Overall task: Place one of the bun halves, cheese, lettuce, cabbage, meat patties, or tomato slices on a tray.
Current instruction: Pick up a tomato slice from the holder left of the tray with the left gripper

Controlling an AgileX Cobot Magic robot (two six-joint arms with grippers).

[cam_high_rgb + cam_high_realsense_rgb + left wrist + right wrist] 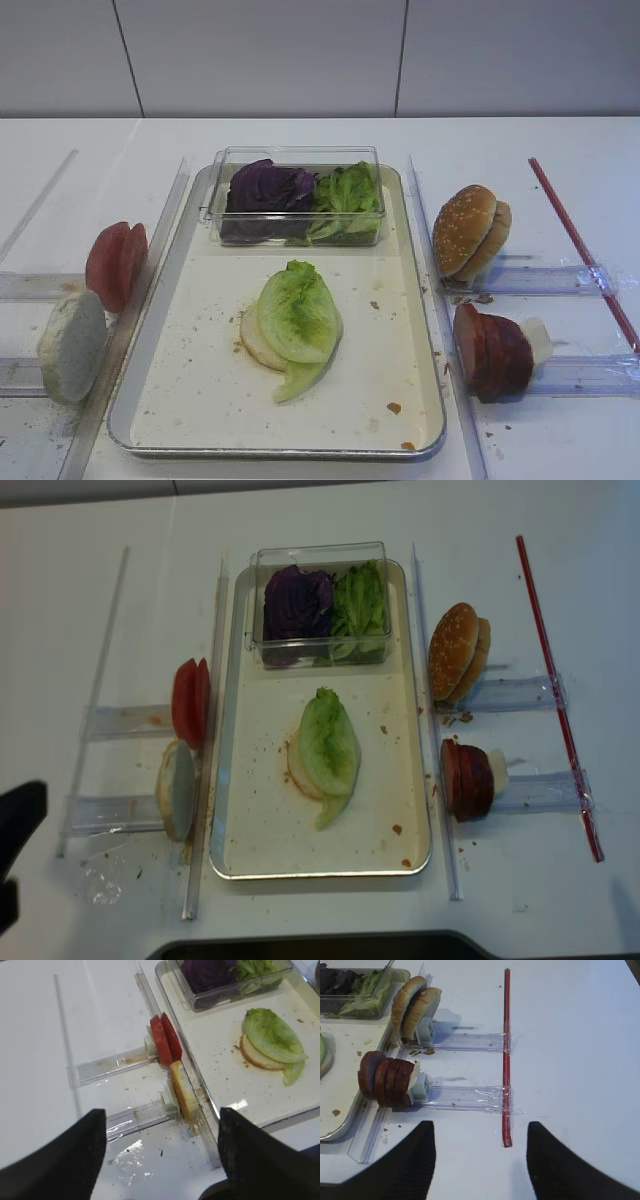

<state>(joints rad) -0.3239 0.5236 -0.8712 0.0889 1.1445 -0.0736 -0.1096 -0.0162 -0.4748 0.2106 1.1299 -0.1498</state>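
A large rectangular silver metal tray (420,330) with a pale, crumb-specked floor lies in the middle of a white table (560,150). On the tray floor sits one pale bun half (256,343), cut face up, with one light green ruffled lettuce leaf (297,318) lying on top of it and covering most of it. At the far end of the tray stands one small clear plastic box (296,196), holding dark purple wrinkly cabbage leaves (266,187) on the left and more green leaves (347,200) on the right.

Left of the tray, two thin bright red tomato slices (116,263) stand on edge in a clear plastic rail, and nearer the camera one pale round bread disc (71,345) stands on edge in a second rail. Right of the tray, two golden sesame bun halves (470,231) stand on edge in a rail, and about four thick dark reddish-brown meat patties (492,352) stand packed together in another. One long red strip (583,250) is taped across the right rails.

The left claw (162,1155) hangs wide and holds nothing, above the table near the bread disc. The right claw (481,1160) likewise hangs wide with nothing in it, above bare table beside the red strip. Nothing stands between either claw and the food.
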